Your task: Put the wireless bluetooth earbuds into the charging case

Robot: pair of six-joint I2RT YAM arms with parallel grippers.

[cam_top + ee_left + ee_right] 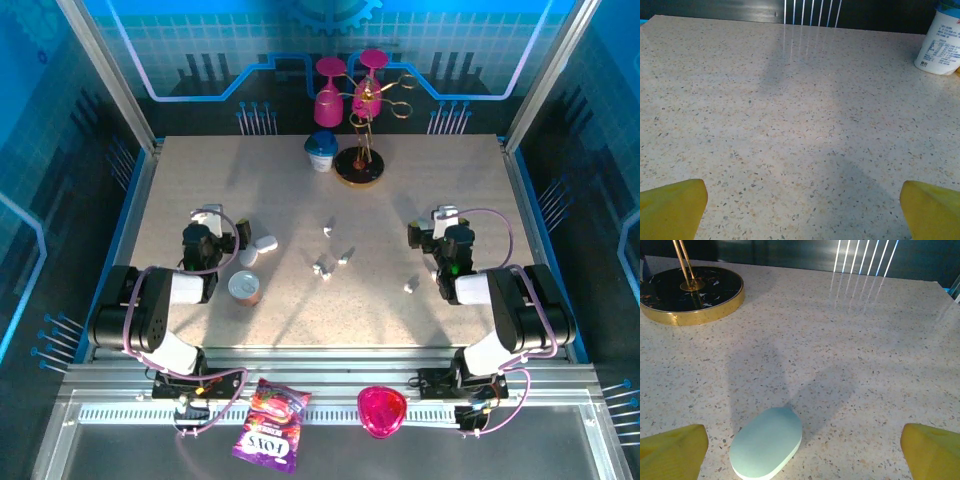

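Observation:
Several tiny white earbuds lie loose mid-table: one, a close pair, one and one further right. Two small white rounded cases rest just right of my left arm. My left gripper is open over bare tabletop, with nothing between its yellow fingertips. My right gripper is also open. A pale rounded charging case, lid closed, lies flat on the table just ahead of it, nearer its left finger and untouched.
A small tin can stands by the left arm. At the back are a white yogurt cup and a gold-rimmed black stand holding pink glasses. A snack bag and a pink object lie beyond the near edge.

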